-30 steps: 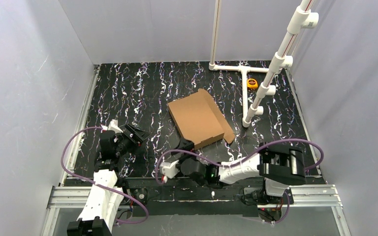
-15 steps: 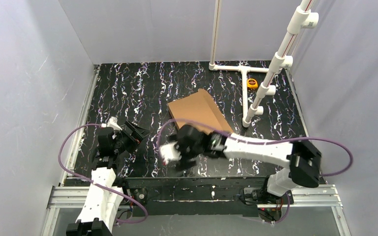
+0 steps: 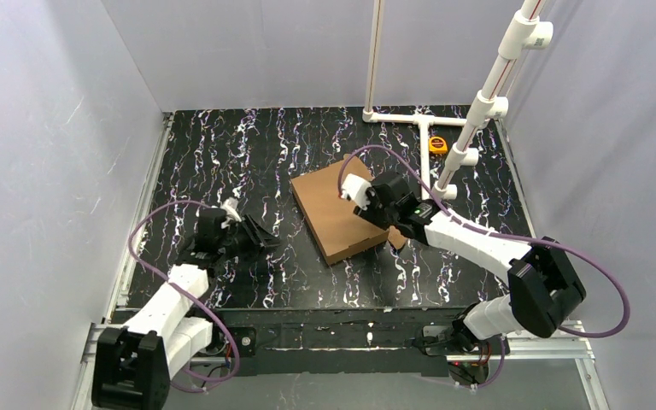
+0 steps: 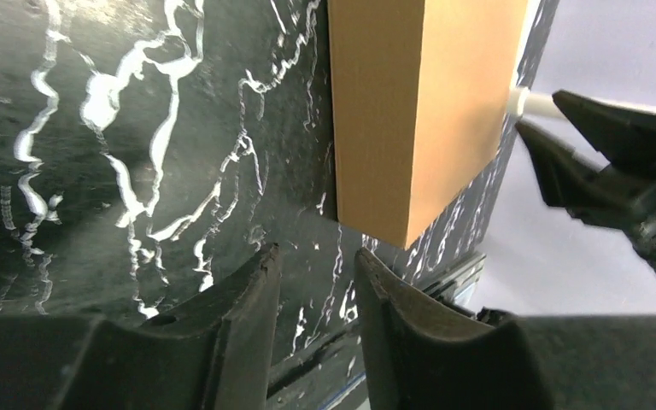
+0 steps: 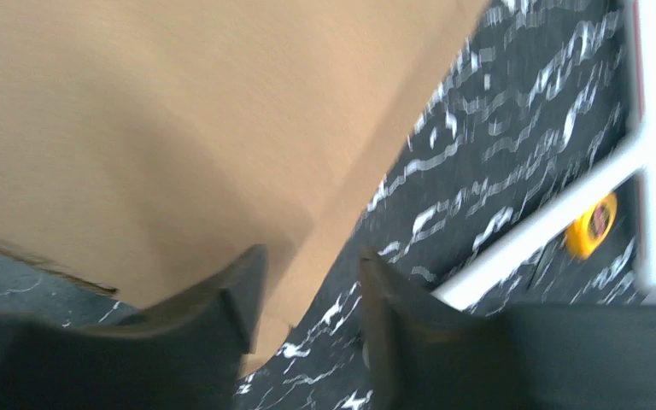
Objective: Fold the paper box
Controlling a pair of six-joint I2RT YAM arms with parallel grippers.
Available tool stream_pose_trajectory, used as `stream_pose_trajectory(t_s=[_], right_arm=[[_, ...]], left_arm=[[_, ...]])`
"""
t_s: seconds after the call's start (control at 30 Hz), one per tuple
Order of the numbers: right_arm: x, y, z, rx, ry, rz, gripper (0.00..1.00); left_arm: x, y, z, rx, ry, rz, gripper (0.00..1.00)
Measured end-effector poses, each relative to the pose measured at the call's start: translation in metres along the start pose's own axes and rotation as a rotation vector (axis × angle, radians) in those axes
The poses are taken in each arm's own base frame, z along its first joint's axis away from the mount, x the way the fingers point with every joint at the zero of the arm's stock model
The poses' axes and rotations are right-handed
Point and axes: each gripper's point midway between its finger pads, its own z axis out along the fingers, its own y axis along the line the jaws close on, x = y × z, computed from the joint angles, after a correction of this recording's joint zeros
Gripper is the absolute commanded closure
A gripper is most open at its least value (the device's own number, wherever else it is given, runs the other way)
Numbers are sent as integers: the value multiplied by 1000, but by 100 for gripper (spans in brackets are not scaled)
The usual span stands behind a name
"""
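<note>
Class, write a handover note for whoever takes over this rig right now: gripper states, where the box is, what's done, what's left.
Left gripper: open, empty, low over the table, left of the paper box and apart from it.
Right gripper: open, over the box's right edge; contact unclear.
Done: the box lies mid-table in a shallow, closed-looking shape.
Left: a flap juts out at its near right corner; probably tuck it, then check the closure.

The right claw point(image 5: 307, 256), earlier low by the near corner of the paper box point(image 3: 333, 218), now hangs over its right edge. The left claw point(image 4: 316, 256) swings nearer the box's left side, facing it.
</note>
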Motion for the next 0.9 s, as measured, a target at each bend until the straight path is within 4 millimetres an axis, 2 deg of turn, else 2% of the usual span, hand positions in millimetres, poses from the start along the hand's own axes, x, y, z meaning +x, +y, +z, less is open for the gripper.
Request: stream_pose_trajectory(t_s=[0.07, 0.13, 0.3, 0.4, 0.57, 0.73, 0.8, 0.9], right_arm=[[20, -11, 1, 53, 47, 42, 77], [33, -22, 1, 96, 78, 80, 97], [51, -42, 1, 157, 114, 149, 99], [62, -40, 7, 134, 141, 164, 99], [65, -14, 17, 3, 139, 168, 99], [49, 27, 18, -212, 57, 204, 99], [38, 43, 18, -287, 16, 213, 99], [23, 67, 17, -367, -23, 198, 99]], left_arm=[[7, -4, 6, -24, 28, 19, 79], [11, -3, 14, -60, 52, 27, 82], [17, 6, 34, -168, 109, 20, 92], [14, 4, 45, -197, 123, 32, 100], [2, 1, 72, -224, 158, 61, 100], [-13, 7, 104, -292, 216, 104, 100], [-29, 4, 119, -319, 220, 139, 100], [-53, 0, 129, -345, 197, 179, 100]])
